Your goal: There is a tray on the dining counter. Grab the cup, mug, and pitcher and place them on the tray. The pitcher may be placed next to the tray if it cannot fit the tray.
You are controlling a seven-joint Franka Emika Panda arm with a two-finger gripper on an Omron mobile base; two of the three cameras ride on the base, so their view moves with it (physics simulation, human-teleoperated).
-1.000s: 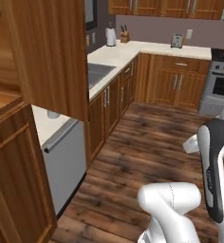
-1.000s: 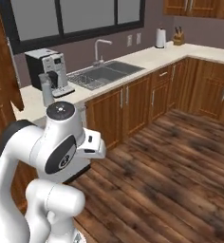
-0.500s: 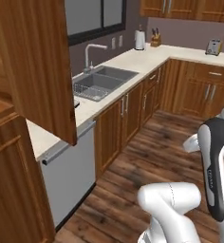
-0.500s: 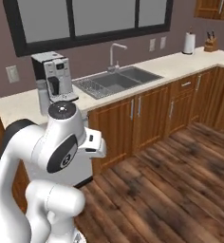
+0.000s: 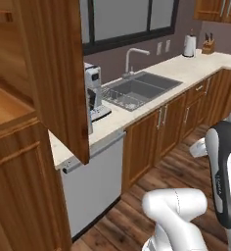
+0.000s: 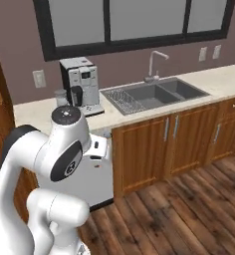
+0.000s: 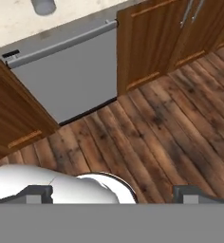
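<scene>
The pitcher (image 6: 61, 97), a grey cylinder, stands on the wall counter (image 6: 139, 114) just beside the coffee machine (image 6: 81, 84), well ahead of the gripper (image 7: 114, 193) and off to its left. The gripper's fingers are spread wide with nothing between them, above the wooden floor (image 7: 156, 118) near the dishwasher (image 7: 66, 76).

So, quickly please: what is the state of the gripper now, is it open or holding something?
Gripper: open, jaws wide apart, holding nothing, above the wooden floor.
</scene>
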